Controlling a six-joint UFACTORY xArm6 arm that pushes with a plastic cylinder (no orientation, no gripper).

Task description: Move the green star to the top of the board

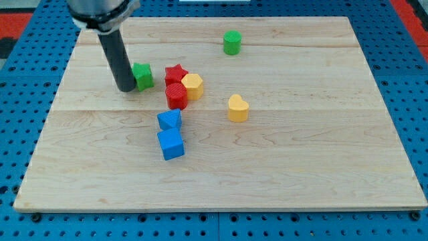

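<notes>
Your rod ends in my tip [126, 88], planted on the board [301, 167] and pressed against the left side of the green star [142, 76]; there are no jaws here, so nothing is grasped, only touched. The star sits in the board's upper left part, short of the top edge. Just to its right (with a small gap) stands a tight cluster: red star [175, 73], yellow hexagon [192, 86] and red cylinder [176, 96], all touching. Below them, two blue blocks [170, 120] [171, 144] lie one under the other, edges meeting. A yellow heart [237, 108] sits alone farther right. A green cylinder [232, 42] stands near the top, well apart.
</notes>
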